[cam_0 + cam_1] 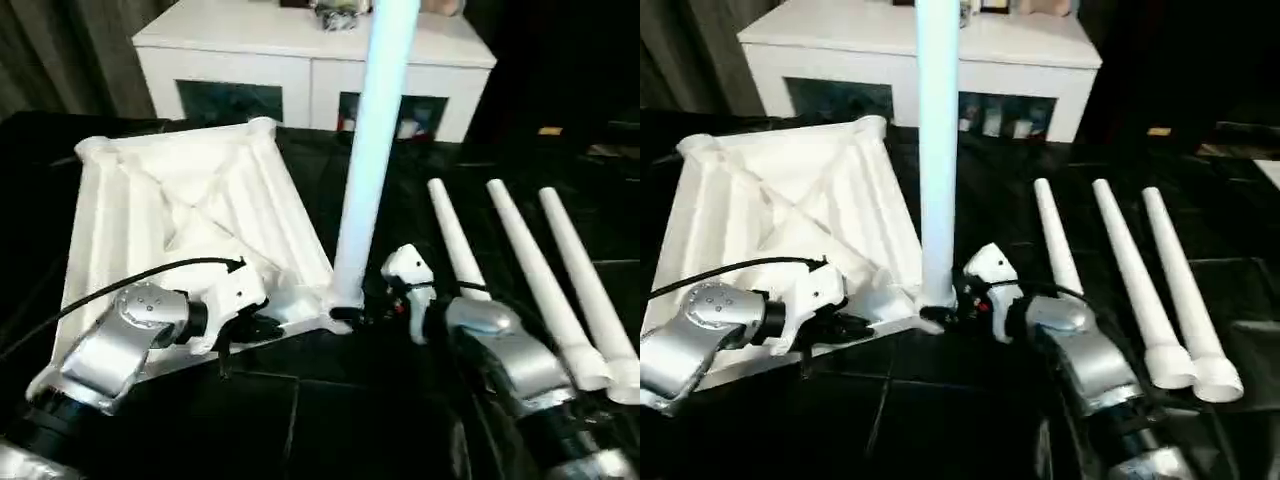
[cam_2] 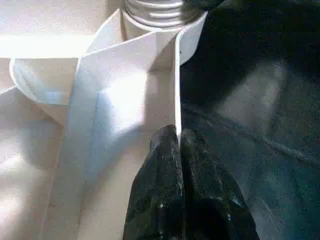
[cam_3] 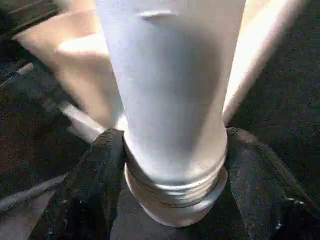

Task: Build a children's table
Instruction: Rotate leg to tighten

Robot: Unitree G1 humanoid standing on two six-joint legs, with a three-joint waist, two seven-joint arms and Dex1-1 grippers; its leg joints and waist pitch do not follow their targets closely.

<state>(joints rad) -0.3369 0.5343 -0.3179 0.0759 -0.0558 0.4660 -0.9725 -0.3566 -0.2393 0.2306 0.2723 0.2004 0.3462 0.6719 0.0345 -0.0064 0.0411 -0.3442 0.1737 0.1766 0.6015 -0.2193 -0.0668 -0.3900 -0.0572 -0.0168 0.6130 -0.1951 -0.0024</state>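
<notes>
The left gripper (image 2: 177, 150) pinches the ribbed table top's (image 1: 190, 215) thin near rim. The right gripper's (image 3: 172, 165) jaws clasp the upright leg's (image 1: 370, 150) threaded base; three smooth tapered legs (image 1: 530, 280) lie right.

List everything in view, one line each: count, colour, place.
Table top: one, white, ribbed underside up, on the dark surface at the left.
Upright leg: one, white, standing at the top's near corner, threads visible at its base.
Loose legs: three, white, lying side by side at the right.
Cabinet: one, white, glass-fronted, behind.
Left gripper: black fingers pinching the top's edge wall.
Right gripper: black fingers around the upright leg's base.
</notes>
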